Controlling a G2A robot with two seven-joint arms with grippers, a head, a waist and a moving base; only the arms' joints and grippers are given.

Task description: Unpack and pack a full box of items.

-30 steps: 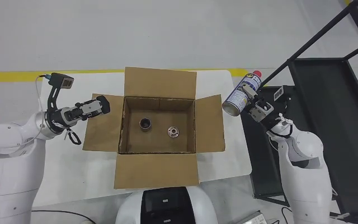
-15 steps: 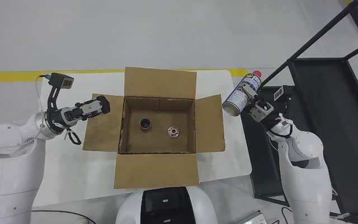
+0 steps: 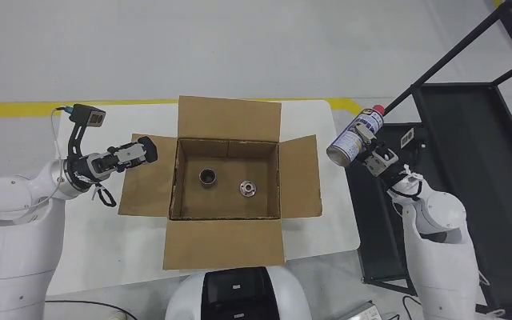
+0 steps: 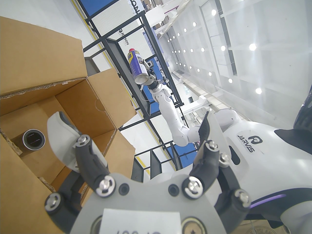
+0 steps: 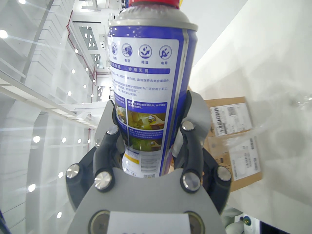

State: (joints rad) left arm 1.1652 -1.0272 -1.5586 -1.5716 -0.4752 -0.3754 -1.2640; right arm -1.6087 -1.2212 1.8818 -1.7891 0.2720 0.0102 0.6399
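**Box.** The cardboard box [image 3: 228, 180] stands on the white counter [image 3: 320, 120] at its middle. All four flaps are folded outward. The far, left, right and near flaps lie out flat.

**Contents.** Two small items rest on the box floor, apart from each other.
- The dark cylinder [image 3: 208, 175] stands in the left half with its open end up.
- The metal ring part [image 3: 248, 189] lies right of centre, slightly nearer than the cylinder. It is too small for its exact type to be read; it is probably a bearing or bushing.

**Right arm.** The right gripper [image 3: 366, 147] holds the spray can [image 3: 357, 136] off the counter, to the right of the box's right flap. The fingers [image 5: 192, 132] are clamped on the lower body of the can, one on each side. The can is tilted, with its red cap toward the far right and its base toward the box. It hangs about over the right edge of the counter, beside the black rack [image 3: 456, 160]. The top view does not show whether it is above the counter or above the gap.

**Left arm.** The left gripper [image 3: 144, 150] hangs above the outer edge of the left flap, pointing toward the box. Its fingers [image 4: 61, 132] are spread wide apart with nothing between them. The left wrist view shows the dark cylinder in the box beyond one finger.
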